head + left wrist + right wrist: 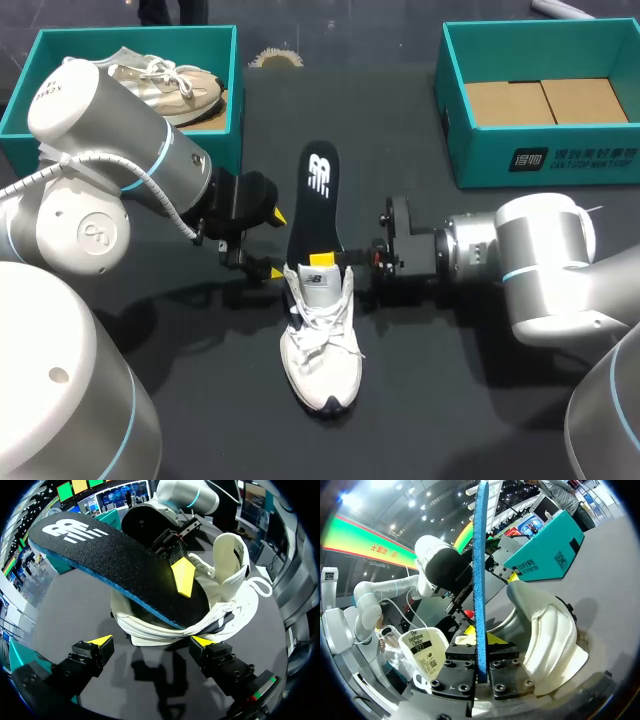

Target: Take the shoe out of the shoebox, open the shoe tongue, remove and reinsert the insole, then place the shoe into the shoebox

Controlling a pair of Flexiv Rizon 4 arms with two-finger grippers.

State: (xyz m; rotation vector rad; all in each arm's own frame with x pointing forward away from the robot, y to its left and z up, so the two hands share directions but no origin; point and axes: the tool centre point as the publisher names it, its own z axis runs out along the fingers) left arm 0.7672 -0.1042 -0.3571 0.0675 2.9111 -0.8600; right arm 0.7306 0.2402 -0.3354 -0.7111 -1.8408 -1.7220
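A white mesh lace-up sneaker [322,345] was set on the black table [480,400] between both arms, well apart from the open teal cardboard shoebox [540,165]; its long black insole with a blue underside [316,205] was lifted from the heel opening, clamped edge-on by the right gripper [325,262]; the left gripper [277,243] was held spread apart beside the heel.

So the white lace-up sneaker [320,340] sits mid-way on the dark table [450,400], toe toward the camera. A long black insole [315,205] with a white logo pokes out of its heel end, pinched at the base by the right gripper [325,262]. The left gripper [276,243] is spread wide just beside the heel.
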